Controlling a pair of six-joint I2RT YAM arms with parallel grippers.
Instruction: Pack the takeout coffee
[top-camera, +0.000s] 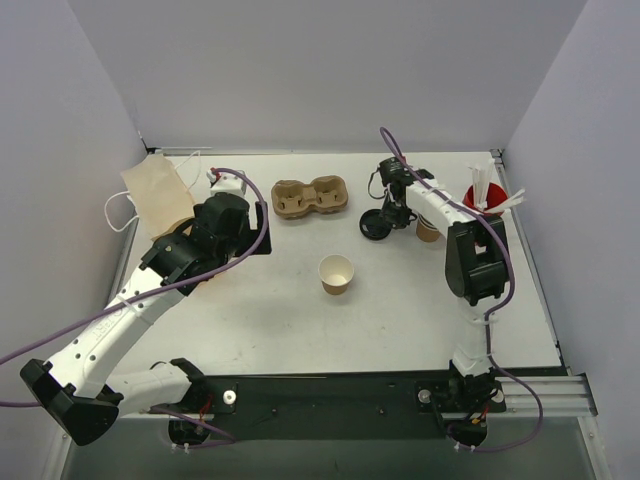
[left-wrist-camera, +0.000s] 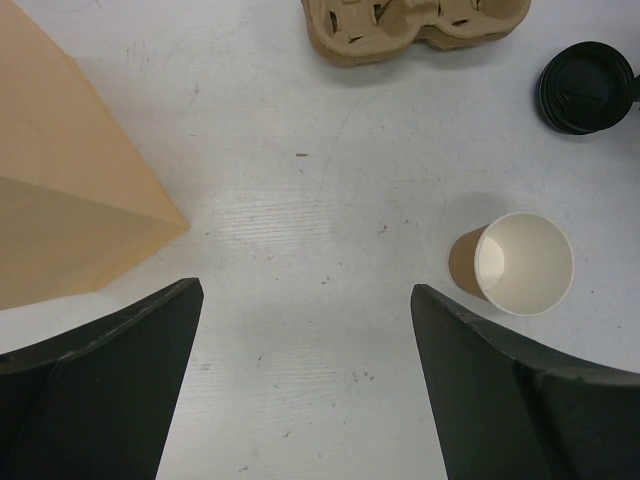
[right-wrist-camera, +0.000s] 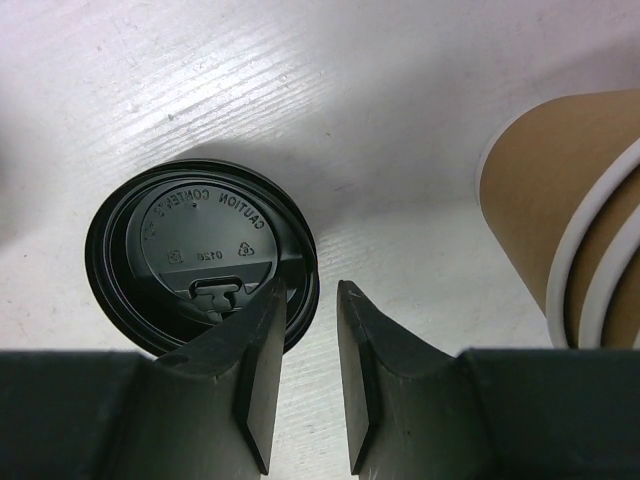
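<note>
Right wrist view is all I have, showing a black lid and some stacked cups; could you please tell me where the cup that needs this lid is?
Observer: The kraft cup stands upright in the open, left of the black lid and closer to the robot.
Operator: Thank you. Is anything in it?
Observer: No, its white inside shows empty in the left wrist view.
Operator: And the left gripper?
Observer: The left gripper is wide open and holds nothing.
</note>
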